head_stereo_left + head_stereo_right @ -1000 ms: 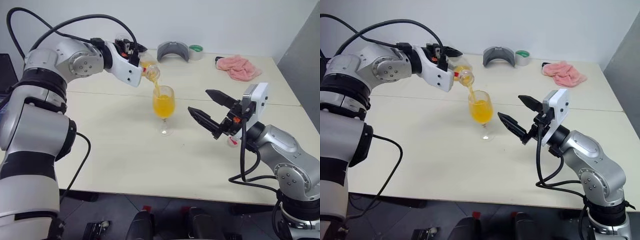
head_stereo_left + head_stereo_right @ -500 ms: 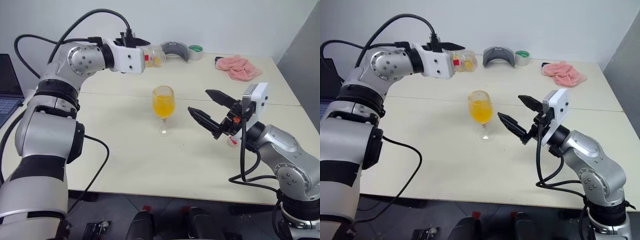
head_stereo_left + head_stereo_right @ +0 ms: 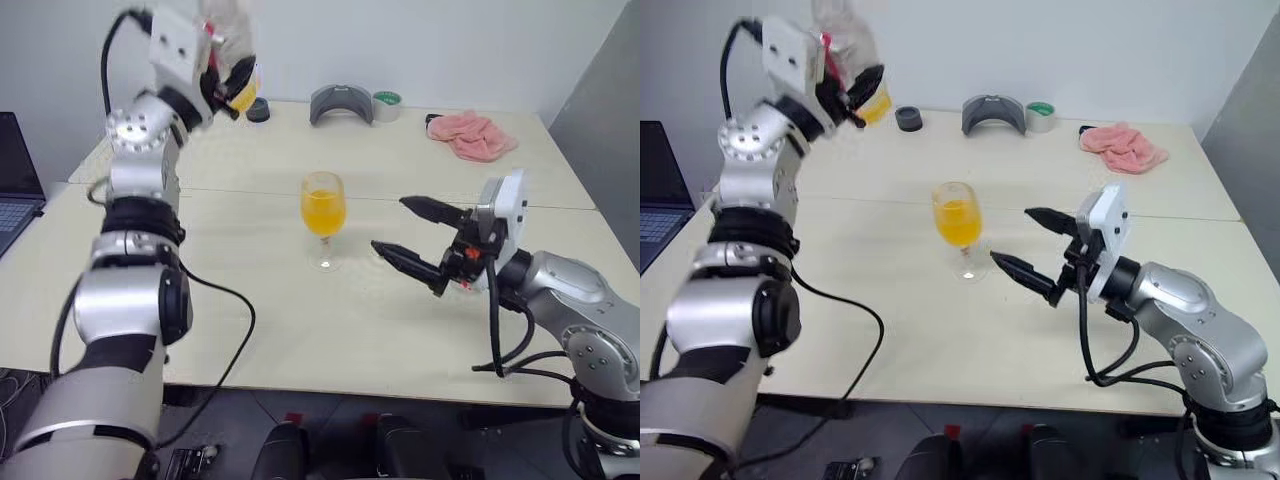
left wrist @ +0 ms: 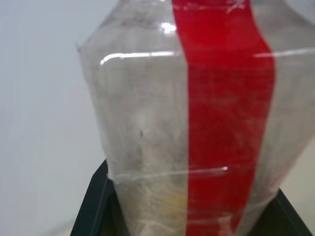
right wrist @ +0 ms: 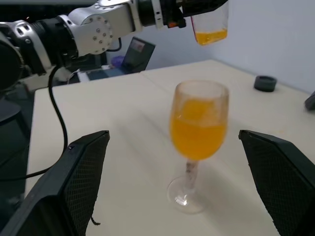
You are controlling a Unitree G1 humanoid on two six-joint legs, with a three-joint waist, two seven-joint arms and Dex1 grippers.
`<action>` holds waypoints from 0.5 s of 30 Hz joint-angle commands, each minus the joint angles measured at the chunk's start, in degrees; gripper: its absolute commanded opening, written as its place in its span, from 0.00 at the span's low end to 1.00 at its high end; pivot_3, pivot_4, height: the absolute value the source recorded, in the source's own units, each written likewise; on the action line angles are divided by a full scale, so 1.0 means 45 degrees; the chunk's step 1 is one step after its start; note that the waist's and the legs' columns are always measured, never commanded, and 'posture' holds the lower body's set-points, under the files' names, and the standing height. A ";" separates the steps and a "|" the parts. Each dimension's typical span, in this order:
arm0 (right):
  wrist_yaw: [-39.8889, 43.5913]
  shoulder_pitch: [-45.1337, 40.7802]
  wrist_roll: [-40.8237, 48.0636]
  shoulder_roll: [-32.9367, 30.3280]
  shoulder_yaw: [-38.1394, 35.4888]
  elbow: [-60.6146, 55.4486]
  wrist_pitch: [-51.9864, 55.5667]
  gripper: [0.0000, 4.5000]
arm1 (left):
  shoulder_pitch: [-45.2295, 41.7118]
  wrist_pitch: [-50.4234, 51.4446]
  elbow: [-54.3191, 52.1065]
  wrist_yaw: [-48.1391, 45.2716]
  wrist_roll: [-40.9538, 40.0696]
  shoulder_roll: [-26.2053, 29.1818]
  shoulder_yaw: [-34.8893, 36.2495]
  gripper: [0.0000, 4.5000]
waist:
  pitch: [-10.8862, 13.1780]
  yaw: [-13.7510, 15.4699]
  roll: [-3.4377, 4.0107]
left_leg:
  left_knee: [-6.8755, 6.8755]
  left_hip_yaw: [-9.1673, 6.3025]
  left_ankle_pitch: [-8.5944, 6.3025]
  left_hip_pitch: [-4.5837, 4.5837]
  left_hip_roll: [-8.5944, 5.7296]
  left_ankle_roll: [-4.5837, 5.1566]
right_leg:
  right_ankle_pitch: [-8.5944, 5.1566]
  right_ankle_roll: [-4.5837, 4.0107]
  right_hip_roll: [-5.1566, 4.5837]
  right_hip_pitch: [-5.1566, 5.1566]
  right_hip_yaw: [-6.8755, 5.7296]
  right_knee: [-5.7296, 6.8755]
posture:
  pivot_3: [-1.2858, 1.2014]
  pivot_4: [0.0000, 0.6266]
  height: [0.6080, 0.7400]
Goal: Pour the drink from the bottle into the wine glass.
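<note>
The wine glass (image 3: 323,215) stands mid-table, its bowl about half full of the orange drink (image 5: 198,132). High at the back left, my left gripper (image 3: 228,75) is shut on the bottle (image 3: 224,35), which is held roughly upright with a little drink (image 3: 876,103) at its bottom. Close up, the left wrist view has the bottle's (image 4: 197,123) clear wall and red label strip between the black fingers (image 4: 93,209). My right gripper (image 3: 388,225) is open just right of the glass, level with its bowl, fingers (image 5: 74,182) pointing at it and not touching.
At the table's back edge sit a small dark round object (image 3: 257,110), a grey curved object (image 3: 340,102), a tape roll (image 3: 387,102) and a pink cloth (image 3: 470,135). A laptop (image 3: 14,190) lies at the far left. A grey panel stands at the right.
My left arm stopped pouring, swung the bottle up and away to the back left, and rolled it from tipped to upright. The right gripper sank slightly, still open.
</note>
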 commanded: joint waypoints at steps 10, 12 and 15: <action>0.2022 0.1790 -0.0196 -0.0838 -0.0677 -0.0754 -0.1927 1.00 | 0.4171 0.2350 -0.4523 0.2727 -0.1333 -0.1822 0.0951 0.37 | -0.0010 0.0104 -0.0017 | 0.0004 0.0011 0.0001 0.0009 -0.0005 -0.0002 | 0.0001 -0.0001 -0.0003 0.0006 0.0010 0.0001 | 0.52 0.24 1.00; 0.1821 0.1893 -0.0253 -0.0731 -0.0692 -0.0683 -0.1945 1.00 | 0.4492 0.2373 -0.4318 0.2746 -0.1462 -0.1991 0.0992 0.37 | -0.0011 0.0104 -0.0017 | 0.0003 0.0013 0.0001 0.0020 -0.0006 -0.0002 | 0.0001 -0.0001 -0.0002 0.0015 0.0012 0.0001 | 0.52 0.24 1.00; 0.1577 0.1869 -0.0323 -0.0616 -0.0663 -0.0633 -0.1907 1.00 | 0.4796 0.2182 -0.4049 0.2784 -0.1358 -0.2073 0.0898 0.37 | -0.0012 0.0105 -0.0020 | 0.0001 0.0021 0.0001 0.0041 -0.0007 -0.0002 | 0.0000 0.0000 -0.0001 0.0032 0.0017 0.0002 | 0.52 0.24 1.00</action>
